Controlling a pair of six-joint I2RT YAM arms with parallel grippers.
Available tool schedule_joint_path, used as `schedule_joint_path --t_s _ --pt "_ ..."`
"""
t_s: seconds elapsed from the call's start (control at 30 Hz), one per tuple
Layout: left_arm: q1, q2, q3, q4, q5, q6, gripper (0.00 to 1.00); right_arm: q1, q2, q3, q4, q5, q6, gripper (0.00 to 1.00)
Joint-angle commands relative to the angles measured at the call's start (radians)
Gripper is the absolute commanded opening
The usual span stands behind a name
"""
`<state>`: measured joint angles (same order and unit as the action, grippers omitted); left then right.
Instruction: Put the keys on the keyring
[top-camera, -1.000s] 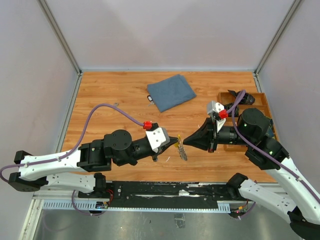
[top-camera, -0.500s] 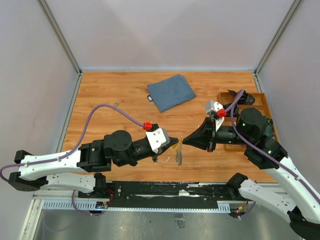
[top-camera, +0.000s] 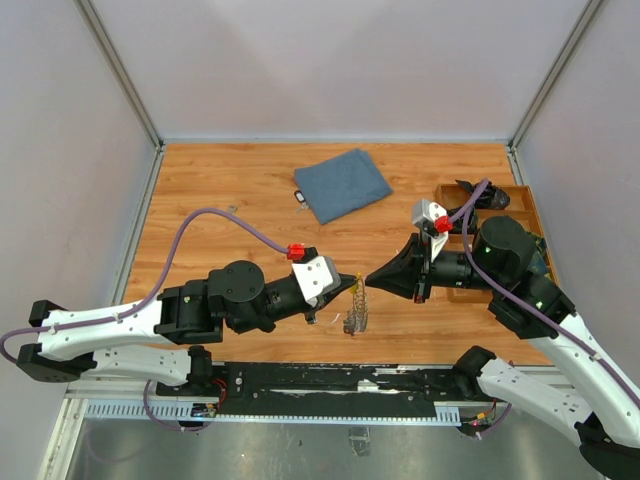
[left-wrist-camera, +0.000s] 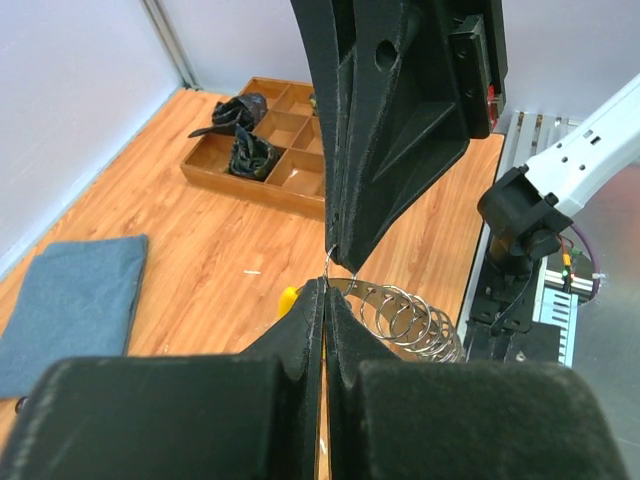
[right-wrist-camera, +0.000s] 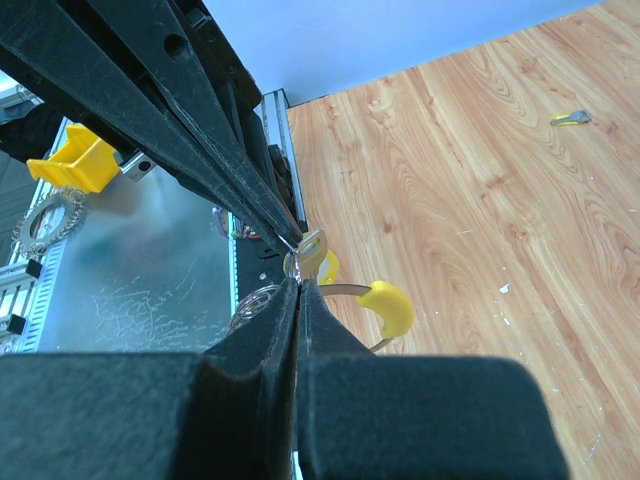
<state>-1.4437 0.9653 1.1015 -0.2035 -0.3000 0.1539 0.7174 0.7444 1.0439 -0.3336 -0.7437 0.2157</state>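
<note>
Here the bench (top-camera: 220, 180) shows bare wood along its left edge and in the far left corner, and more bare wood between the arms and the far edge. A folded blue cloth (top-camera: 343, 184) lies toward the far edge, about midway across. A small dark-and-white piece (top-camera: 300, 197) sits at its left corner, too small to identify.

Against the right edge stands a wooden compartment tray (left-wrist-camera: 262, 180). Two of its far cells hold crumpled black items (left-wrist-camera: 243, 110); the near cells that show look bare. The right arm's body hides much of the tray from above.

Both arms reach inward and meet tip to tip close to the near edge, midway across the bench. The left claw (left-wrist-camera: 325, 292) is clenched, fingers pressed flat together, gripping the keyring (left-wrist-camera: 400, 315). The ring's ridged grey coil curls out just beside and below the tips. From above the keyring (top-camera: 358, 306) hangs under the meeting point, off the wood.

The right claw (right-wrist-camera: 298, 288) is also clenched, its tips touching thin wire at the left claw's point. I cannot tell whether it nips the ring or a key.

The keys (right-wrist-camera: 388, 305) with yellow heads hang just beside the tips. Another small key (right-wrist-camera: 570, 118) lies alone on the wood, well apart.
</note>
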Motion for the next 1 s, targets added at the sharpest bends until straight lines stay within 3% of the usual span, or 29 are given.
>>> schedule_joint_path --t_s 0.0,0.97 --pt "-0.015 0.003 0.031 0.038 -0.006 0.010 0.01 -0.010 -0.021 -0.006 0.076 0.033 0.034 0.01" --pt "-0.016 0.005 0.024 0.051 -0.013 0.000 0.00 -0.011 -0.096 -0.092 0.217 0.124 0.154 0.00"
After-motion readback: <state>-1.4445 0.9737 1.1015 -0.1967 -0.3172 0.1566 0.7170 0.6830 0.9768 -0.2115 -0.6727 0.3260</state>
